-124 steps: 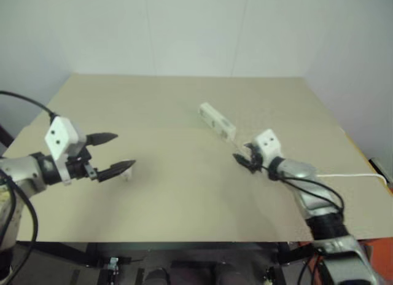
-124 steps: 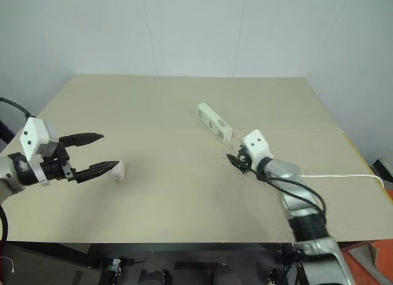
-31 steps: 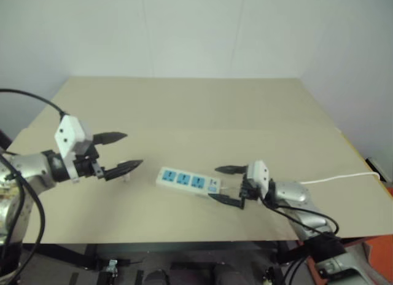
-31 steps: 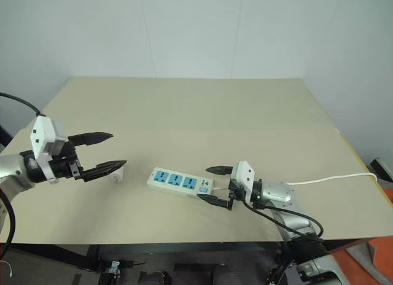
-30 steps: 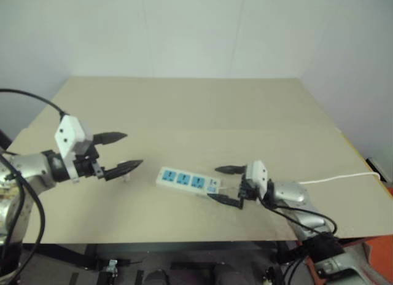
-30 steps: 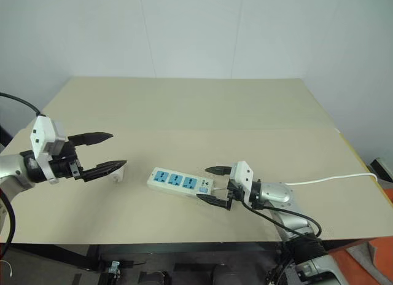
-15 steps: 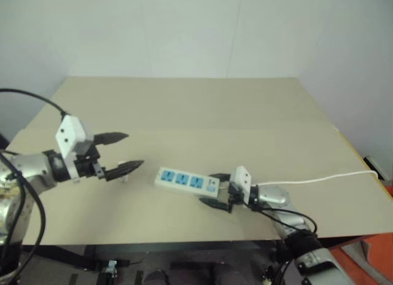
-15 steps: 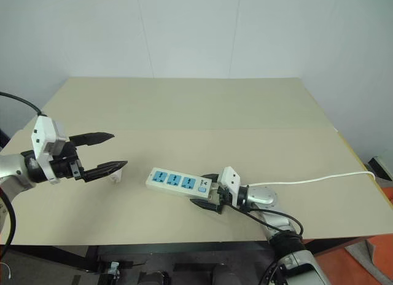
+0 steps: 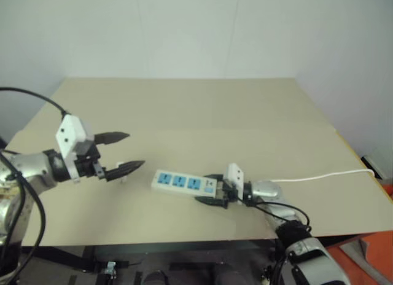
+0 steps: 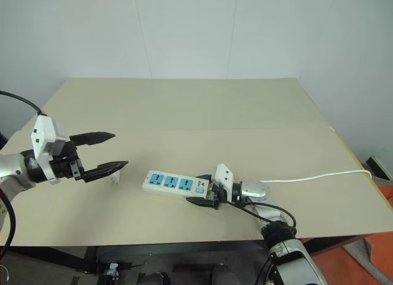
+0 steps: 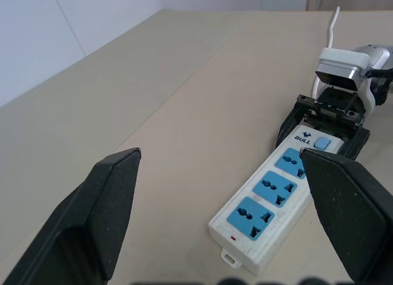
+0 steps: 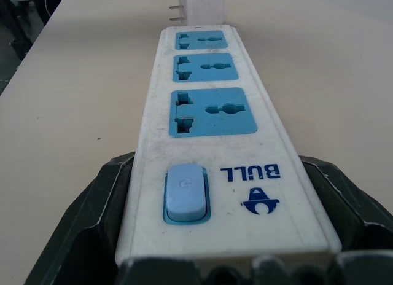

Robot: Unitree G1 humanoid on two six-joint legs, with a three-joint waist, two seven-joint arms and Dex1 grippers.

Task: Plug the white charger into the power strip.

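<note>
Right end effector (image 10: 203, 194) set around the switch end of the power strip (image 10: 174, 183), 1 black finger (image 12: 92, 217) against each long side, pinching it. Lies flat on the tabletop (image 10: 202, 113), near the front edge and a little left of centre, 3 blue socket faces (image 12: 209, 111) up, small blue switch (image 12: 186, 193) nearest the right end effector. Thin white cord (image 10: 319, 177) running off to the right across the tabletop. White charger (image 12: 204, 3) just past the far-left end of the power strip, prongs sticking out sideways, apart from the sockets; partly hidden behind the lower finger of the left end effector (image 10: 105, 152) in the head views. Left end effector raised over the left side of the tabletop, 2 fingers (image 11: 104, 205) spread wide with nothing between them, pointing right toward the strip. Plain pale wall (image 10: 184, 33) beyond the far edge.
</note>
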